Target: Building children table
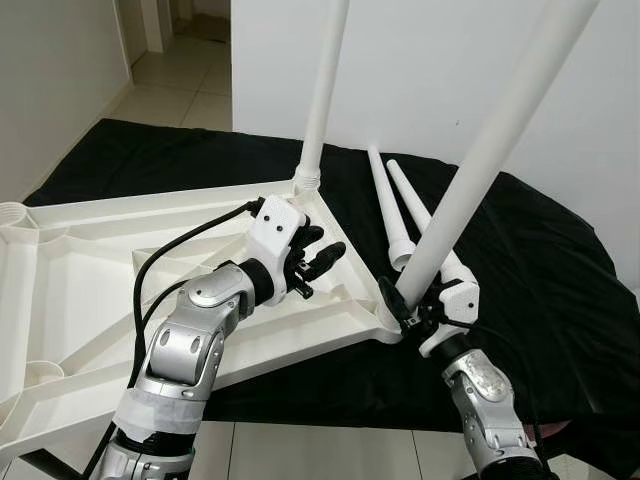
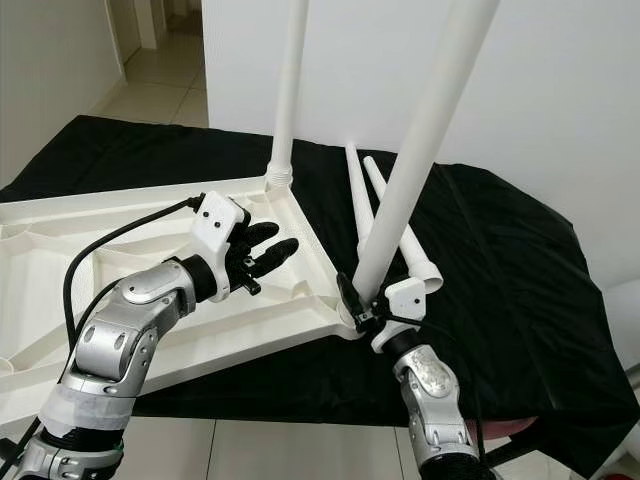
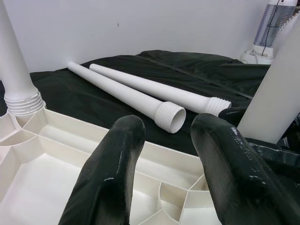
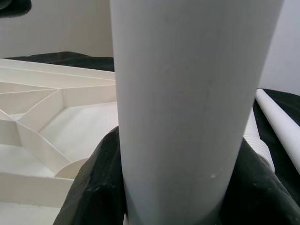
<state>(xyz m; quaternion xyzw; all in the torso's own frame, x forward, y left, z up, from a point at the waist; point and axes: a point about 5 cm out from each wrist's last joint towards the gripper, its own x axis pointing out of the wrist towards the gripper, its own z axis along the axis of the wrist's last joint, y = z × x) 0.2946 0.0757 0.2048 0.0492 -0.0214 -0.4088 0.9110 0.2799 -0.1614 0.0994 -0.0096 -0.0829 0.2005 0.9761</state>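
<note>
A white moulded-plastic children's table top [image 1: 90, 290], ribbed on its underside, is laid upside down on a surface draped in black cloth [image 1: 520, 260], so that its corner sockets face upward and can receive legs. One long white plastic tube leg [image 1: 322, 90] is already stood upright in the far corner socket, its threaded collar seated at the rim.

A second white tube leg [image 1: 490, 150] is clasped near its lower end by the right tool [image 1: 412, 312], whose two black fingers [image 4: 93, 187] are closed around it on either side, as is seen in the right wrist view. The leg is held tilted, with its foot at the near corner of the inverted top; it is judged that the leg is being brought to that corner's socket, and whether the thread is already engaged cannot be told.

The left tool [image 1: 318, 256] is held above the ribbed underside, between the two corners, with its fingers [image 3: 112, 173] spread moderately apart and nothing between them. It is probably kept there to steady the top or to be ready for the next piece.

Two further white tube legs [image 3: 140, 91] are laid side by side on the black cloth just beyond the top's edge, threaded ends toward the robot, within reach for the remaining sockets. The job is judged to be about halfway through.
</note>
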